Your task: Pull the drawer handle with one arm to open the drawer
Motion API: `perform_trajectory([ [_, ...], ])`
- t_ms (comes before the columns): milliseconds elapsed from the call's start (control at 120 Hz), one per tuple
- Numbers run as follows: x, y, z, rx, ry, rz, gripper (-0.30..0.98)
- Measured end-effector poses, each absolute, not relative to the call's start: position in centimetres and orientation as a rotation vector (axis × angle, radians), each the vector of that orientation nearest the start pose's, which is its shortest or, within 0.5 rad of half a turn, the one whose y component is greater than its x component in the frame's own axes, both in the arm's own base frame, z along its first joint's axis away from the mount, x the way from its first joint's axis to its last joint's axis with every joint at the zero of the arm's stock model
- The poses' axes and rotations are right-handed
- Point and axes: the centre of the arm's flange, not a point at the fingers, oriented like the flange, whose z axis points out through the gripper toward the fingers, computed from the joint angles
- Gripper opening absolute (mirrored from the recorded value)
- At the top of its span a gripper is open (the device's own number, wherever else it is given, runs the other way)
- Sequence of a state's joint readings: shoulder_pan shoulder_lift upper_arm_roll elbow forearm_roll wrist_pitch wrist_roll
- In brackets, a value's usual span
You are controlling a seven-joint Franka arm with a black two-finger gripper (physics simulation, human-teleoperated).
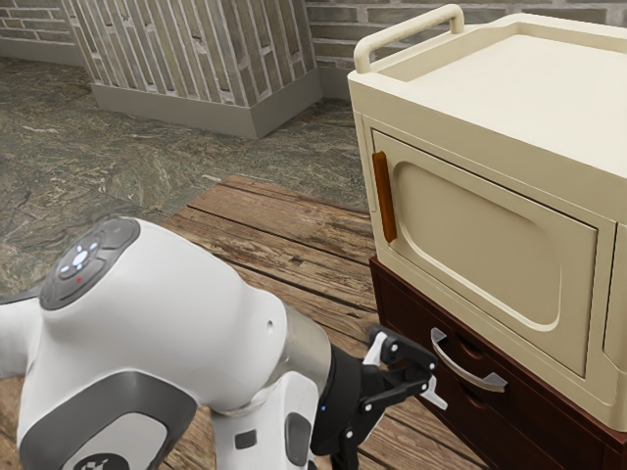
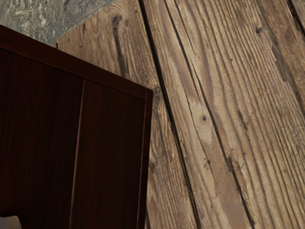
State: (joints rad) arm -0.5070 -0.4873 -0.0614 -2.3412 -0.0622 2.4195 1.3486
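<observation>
My black gripper (image 1: 429, 376) is low in front of the dark brown drawer unit, close to the exterior view's left end of the curved silver handle (image 1: 470, 370). Whether it touches the handle I cannot tell. Dark red-brown wood makes up the drawer front (image 1: 411, 309), beneath the cream cabinet, and I see no clear gap around it. In the wrist view the brown drawer unit (image 2: 109, 157) shows its corner and a seam, with a small piece of the grey handle (image 2: 9, 223) at the lower left edge.
Above the drawer stands the cream cabinet (image 1: 578, 122) with a raised rail, a recessed door and an orange-brown door handle (image 1: 384, 196). Wooden planks (image 1: 284, 230) lie below and around the unit. Farther back are a stone floor (image 1: 49, 147) and a slatted brick block (image 1: 186, 49).
</observation>
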Motion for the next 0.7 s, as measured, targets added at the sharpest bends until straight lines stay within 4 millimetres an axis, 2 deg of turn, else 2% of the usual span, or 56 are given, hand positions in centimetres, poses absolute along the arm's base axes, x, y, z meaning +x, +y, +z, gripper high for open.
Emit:
perform_trajectory([
  [142,38.1,-24.5,57.3,-1.7,2.29,-0.771,0.69],
  [333,39.4,-23.6,57.1,-1.722,2.227,-0.757,0.69],
  [533,40.3,-24.2,57.1,-1.73,2.215,-0.764,0.69],
  [700,40.6,-24.7,56.2,-1.743,2.214,-0.738,0.69],
])
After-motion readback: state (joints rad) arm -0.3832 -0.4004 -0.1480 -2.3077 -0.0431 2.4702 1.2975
